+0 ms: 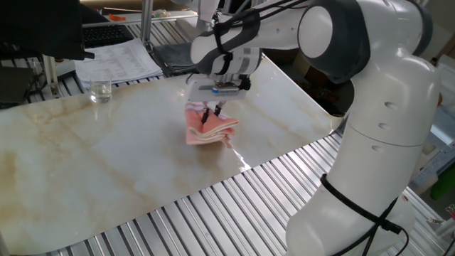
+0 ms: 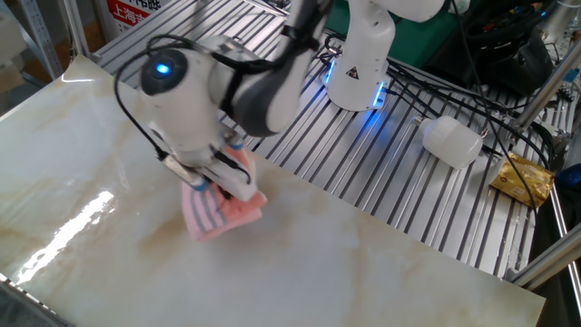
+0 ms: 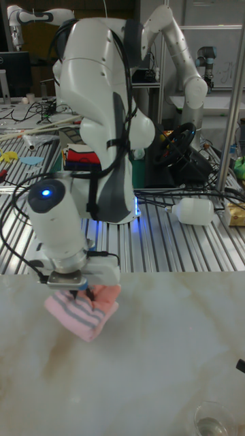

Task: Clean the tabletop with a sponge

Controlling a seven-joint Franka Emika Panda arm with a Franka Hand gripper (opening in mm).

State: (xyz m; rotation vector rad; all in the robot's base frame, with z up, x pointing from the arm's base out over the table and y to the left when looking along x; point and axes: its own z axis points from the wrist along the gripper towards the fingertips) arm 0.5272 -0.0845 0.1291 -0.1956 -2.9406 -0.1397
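Note:
The salmon-pink sponge (image 1: 210, 130) (image 2: 222, 205) (image 3: 83, 313), with grey-and-white stripes along one edge, is above the cream marble tabletop (image 1: 92, 160) (image 2: 82, 154) (image 3: 156, 354). My gripper (image 1: 210, 114) (image 2: 216, 179) (image 3: 76, 291) points straight down onto it and is shut on its upper folds, holding the pad up off the slab. The fingertips are buried in the cloth. In the tall fixed view the striped edge faces the camera.
A glass (image 1: 100, 90) (image 3: 211, 417) stands on the slab near its far corner. Papers (image 1: 117, 59) and a dark grey cloth (image 1: 176, 55) lie behind on the ribbed metal slats (image 1: 234, 206). A white bottle (image 2: 453, 141) and a gold packet (image 2: 523, 178) rest on the slats.

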